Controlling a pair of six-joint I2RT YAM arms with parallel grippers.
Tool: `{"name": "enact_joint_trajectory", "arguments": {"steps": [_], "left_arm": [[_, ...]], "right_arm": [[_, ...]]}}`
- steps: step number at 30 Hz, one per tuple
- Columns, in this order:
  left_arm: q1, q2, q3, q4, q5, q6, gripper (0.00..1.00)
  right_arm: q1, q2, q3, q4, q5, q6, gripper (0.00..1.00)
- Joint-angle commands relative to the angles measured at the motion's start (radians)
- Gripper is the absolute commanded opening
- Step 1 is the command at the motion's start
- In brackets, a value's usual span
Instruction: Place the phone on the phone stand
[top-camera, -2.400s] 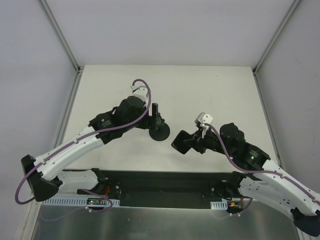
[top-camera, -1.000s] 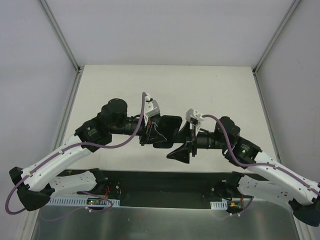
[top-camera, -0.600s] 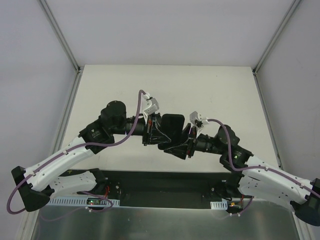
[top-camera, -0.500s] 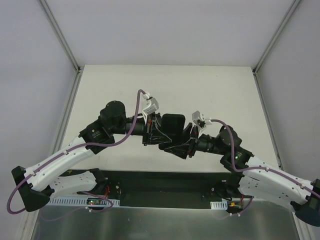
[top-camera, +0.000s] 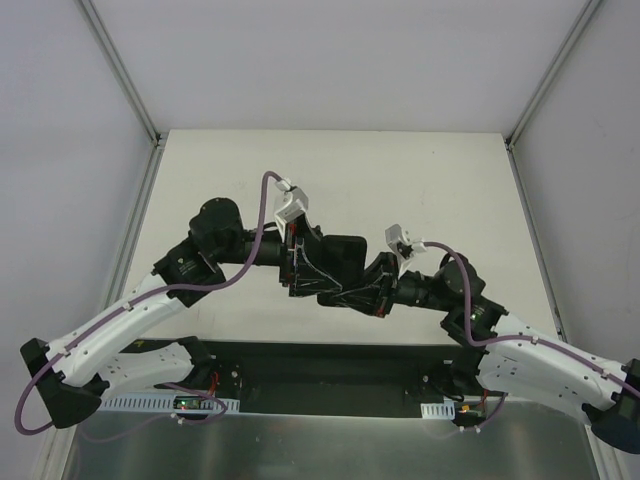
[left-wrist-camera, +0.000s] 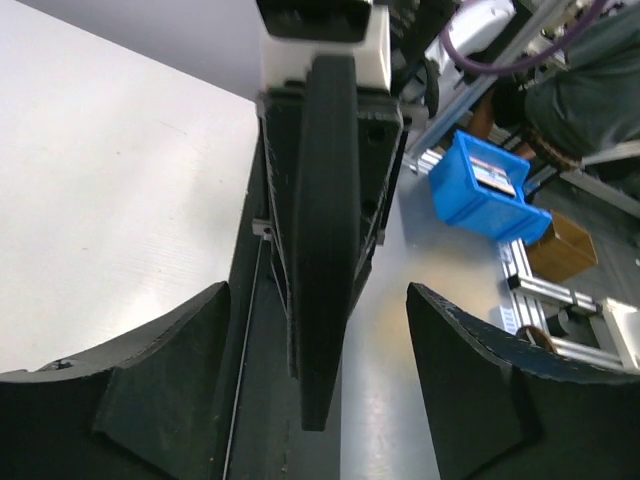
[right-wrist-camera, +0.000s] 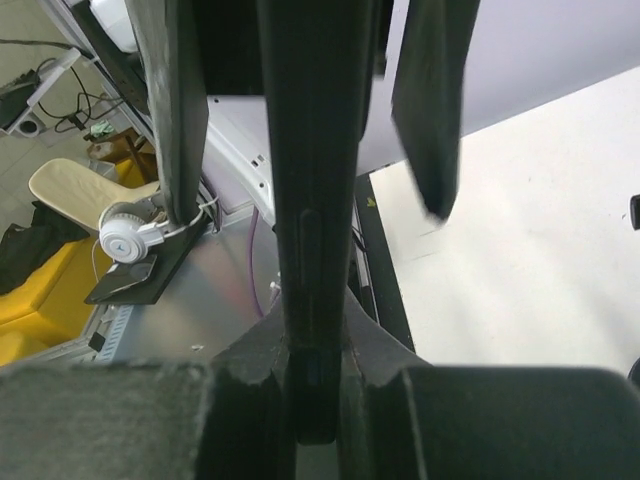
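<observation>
Top external: phone (top-camera: 347, 254) is up in the air over mid table (top-camera: 220, 180), between both arms. Right gripper (right-wrist-camera: 312, 375) is pinching its edge. Left gripper (left-wrist-camera: 315, 300) sits spread wide around it, not touching.

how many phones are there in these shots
1. The phone sits edge-on between the two arms, clamped in the right gripper, with the left gripper open on either side of it. Another could be hidden under the arms.
</observation>
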Motion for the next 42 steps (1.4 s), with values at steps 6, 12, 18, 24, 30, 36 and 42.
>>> {"name": "enact_joint_trajectory", "arguments": {"steps": [6,12,18,24,30,36,42], "left_arm": [[0.144,0.049,0.136,-0.024,0.174,-0.088,0.43],[0.143,0.124,0.166,-0.021,0.219,-0.117,0.40],[0.141,0.132,0.159,-0.019,0.225,-0.102,0.38],[0.141,0.149,0.151,-0.018,0.219,-0.102,0.29],[0.141,0.155,0.154,-0.004,0.223,-0.106,0.27],[0.141,0.155,0.156,0.004,0.240,-0.097,0.00],[0.147,0.071,0.177,-0.178,-0.026,0.013,0.00]], "right_arm": [[0.002,0.005,0.037,0.034,-0.103,-0.045,0.01],[0.002,0.017,0.043,0.000,-0.028,-0.068,0.01],[0.006,0.014,0.043,-0.046,0.018,-0.096,0.01],[0.008,0.028,0.045,-0.061,0.024,-0.105,0.01],[0.009,0.042,0.051,-0.067,0.026,-0.104,0.01],[0.008,0.043,0.059,-0.069,0.033,-0.101,0.01],[0.006,0.066,0.092,-0.245,0.169,-0.130,0.55]]}}
